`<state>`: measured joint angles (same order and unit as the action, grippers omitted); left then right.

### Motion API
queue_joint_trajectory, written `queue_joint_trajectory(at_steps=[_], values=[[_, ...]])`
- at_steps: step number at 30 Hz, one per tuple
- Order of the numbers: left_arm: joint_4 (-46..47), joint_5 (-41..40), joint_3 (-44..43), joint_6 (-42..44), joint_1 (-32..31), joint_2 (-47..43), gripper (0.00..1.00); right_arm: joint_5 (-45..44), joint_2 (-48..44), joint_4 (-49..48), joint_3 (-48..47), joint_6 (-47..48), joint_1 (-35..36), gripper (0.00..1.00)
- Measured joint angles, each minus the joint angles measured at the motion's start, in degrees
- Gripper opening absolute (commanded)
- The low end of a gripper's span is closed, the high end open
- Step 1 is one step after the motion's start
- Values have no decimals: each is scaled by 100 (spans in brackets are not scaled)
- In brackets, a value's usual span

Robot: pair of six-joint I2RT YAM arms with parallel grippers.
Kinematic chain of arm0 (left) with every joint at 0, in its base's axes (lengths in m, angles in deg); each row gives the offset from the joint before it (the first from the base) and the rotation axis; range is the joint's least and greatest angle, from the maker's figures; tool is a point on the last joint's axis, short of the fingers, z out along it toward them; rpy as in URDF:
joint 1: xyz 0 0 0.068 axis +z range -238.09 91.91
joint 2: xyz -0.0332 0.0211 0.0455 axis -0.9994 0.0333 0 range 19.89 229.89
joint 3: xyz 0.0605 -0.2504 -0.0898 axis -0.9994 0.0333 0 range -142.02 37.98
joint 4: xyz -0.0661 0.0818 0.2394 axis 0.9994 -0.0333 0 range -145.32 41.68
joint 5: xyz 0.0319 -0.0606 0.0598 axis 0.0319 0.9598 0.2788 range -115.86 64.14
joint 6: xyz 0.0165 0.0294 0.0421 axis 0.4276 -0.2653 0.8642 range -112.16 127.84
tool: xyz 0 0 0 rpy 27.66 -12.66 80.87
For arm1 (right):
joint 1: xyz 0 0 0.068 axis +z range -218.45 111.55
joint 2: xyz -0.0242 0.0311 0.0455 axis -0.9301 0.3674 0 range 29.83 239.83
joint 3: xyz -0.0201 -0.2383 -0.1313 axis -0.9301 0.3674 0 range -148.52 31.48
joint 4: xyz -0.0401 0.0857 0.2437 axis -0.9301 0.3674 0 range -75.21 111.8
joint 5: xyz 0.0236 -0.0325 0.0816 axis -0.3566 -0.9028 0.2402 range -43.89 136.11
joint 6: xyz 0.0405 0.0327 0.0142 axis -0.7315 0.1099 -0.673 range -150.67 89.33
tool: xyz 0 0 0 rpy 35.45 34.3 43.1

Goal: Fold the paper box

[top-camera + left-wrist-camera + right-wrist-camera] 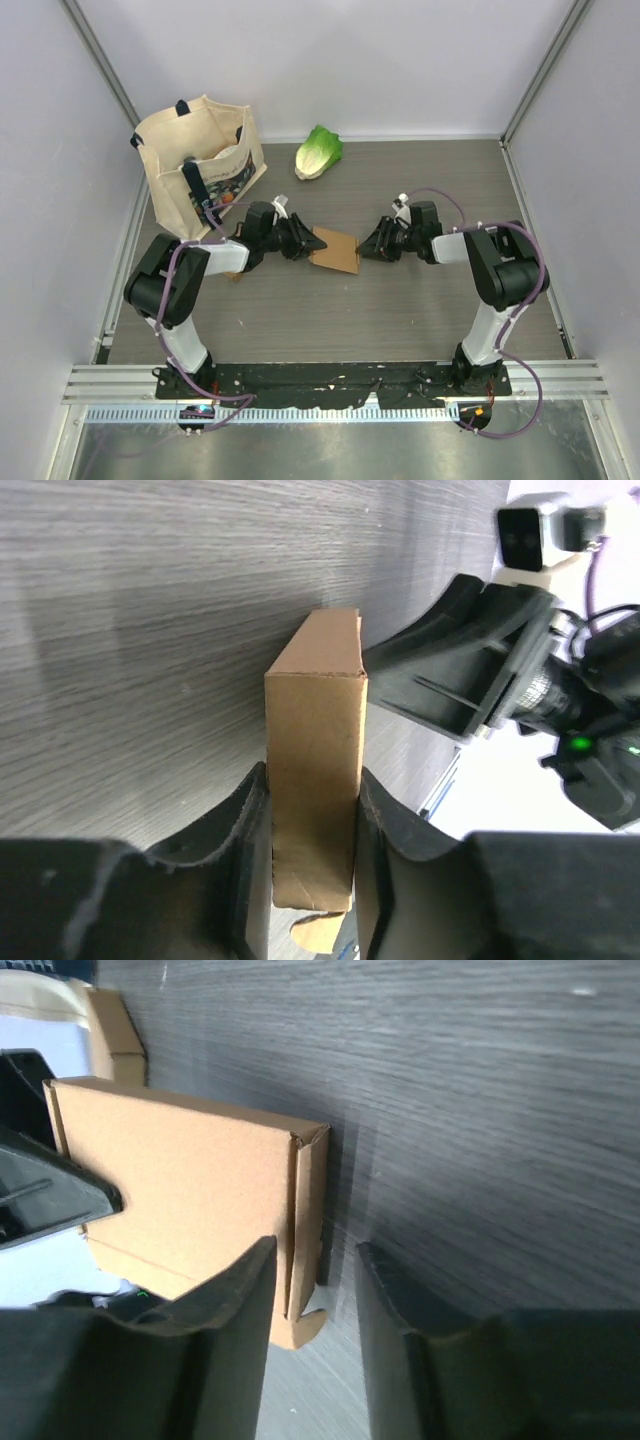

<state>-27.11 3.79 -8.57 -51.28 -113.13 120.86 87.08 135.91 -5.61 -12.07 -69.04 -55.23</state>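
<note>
Top view, paper box: The paper box [335,250] lies near the middle of the table [400,320], between the two arms.
Top view, arms: The left end effector [303,241] meets the box's left end, and the right end effector [372,245] its right end.
Top view, surroundings: A tote bag [200,165] stands at the far left corner. A lettuce [318,152] lies by the far edge, well apart from the box.
Left wrist view, grip: The left end effector [312,880] is closed onto the box [315,750], with one finger against each of two opposite faces and no gap visible.
Left wrist view, beyond: The right end effector [450,670] sits at the box's far end.
Right wrist view, grip: The right end effector [315,1300] is partly open astride the box's [190,1180] raised end wall [308,1210]. One finger overlaps the broad face. The other stands just beside the wall with a slit of table between, so nothing is clamped.
Step in hand: Probably forming or tucking the right end wall while the left side steadies the box.
Next move calls for: Closing on that wall squarely and pressing it home, while the left grip stops the box from sliding or twisting.
</note>
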Motion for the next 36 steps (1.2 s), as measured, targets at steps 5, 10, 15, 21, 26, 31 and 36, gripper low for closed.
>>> queue_joint_trajectory(at_steps=[5,10,15,21,26,31,36], values=[[-42,33,310,-520,70,-232,23,-1565,-1156,1397,-153,931,592,72],[-555,175,713,-1113,262,-870,25,-3895,-2758,2090,-302,2581,2636,73],[-1379,387,1003,-1631,601,-1563,25,-4830,-3755,2063,-251,4155,4463,73],[-1637,752,1665,-2369,765,-2240,25,-5532,-3563,2122,-229,5184,5292,73],[-1674,953,2024,-2887,772,-2743,25,-5724,-2924,2218,-286,5560,5589,73],[-1703,962,2131,-3169,793,-3182,25,-5788,-2636,2175,-297,5663,5729,70],[-1766,994,2262,-3460,793,-3528,27,-6778,-2382,1613,-308,5934,5943,64]])
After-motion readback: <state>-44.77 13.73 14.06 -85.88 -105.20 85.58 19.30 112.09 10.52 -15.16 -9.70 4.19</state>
